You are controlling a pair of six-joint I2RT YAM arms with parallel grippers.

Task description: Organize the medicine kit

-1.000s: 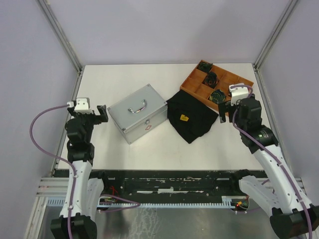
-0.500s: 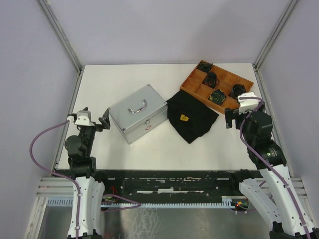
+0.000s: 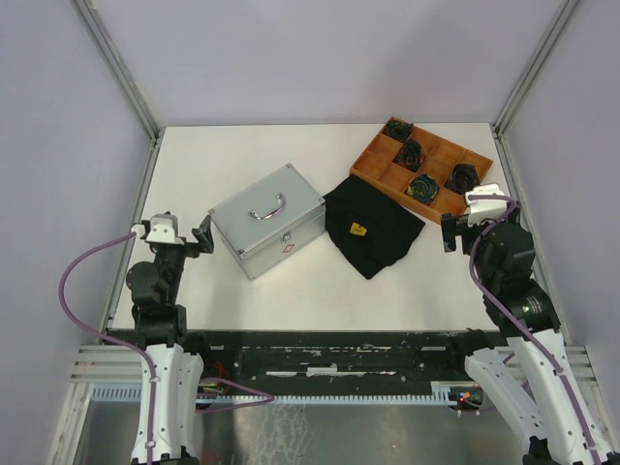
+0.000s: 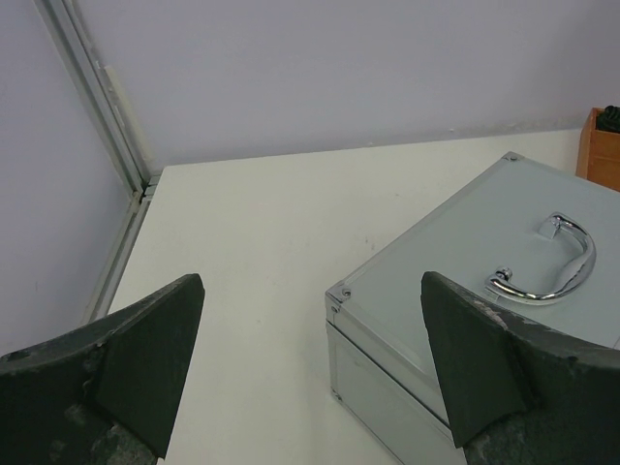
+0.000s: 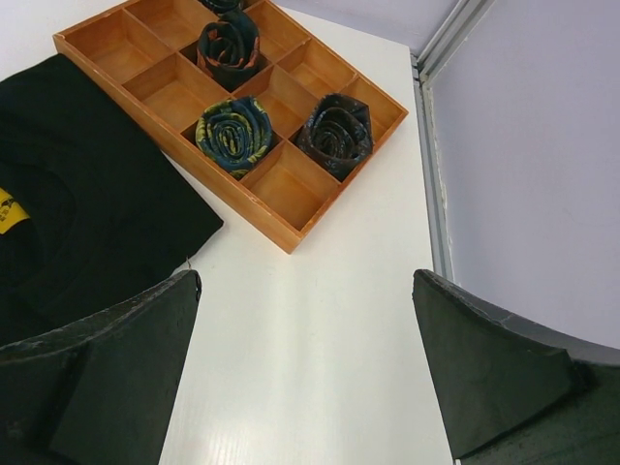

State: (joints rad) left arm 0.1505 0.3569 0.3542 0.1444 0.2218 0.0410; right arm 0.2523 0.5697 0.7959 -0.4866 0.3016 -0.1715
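Aluminium, lid down and handle flat, the medicine kit case (image 3: pixel 267 220) sits left of centre in the overhead view, with a folded black cloth (image 3: pixel 371 228) just beside it on the right and a wooden divider tray (image 3: pixel 386 151) holding rolled dark ties (image 3: pixel 423 186) at the upper right. Over the last second both arms have shifted only a little: the left gripper (image 3: pixel 201 235) has risen slightly and now hangs just off the case's left corner, while the right gripper (image 3: pixel 452 232) has edged right away from the tray and rests over bare table (image 3: pixel 291 291) near the right rail. Most of that travel came in the first half second; since then the shift is slight. Each wrist view shows its fingers (image 4: pixel 136 358) spread wide with nothing between them, the left looking past the case's corner and handle, the right (image 5: pixel 107 358) looking at the tray and the cloth's edge. A closed case with both arms held clear would suit either a kit already packed and shut or one waiting to be opened; the pictures do not settle which, and what is inside cannot be seen.
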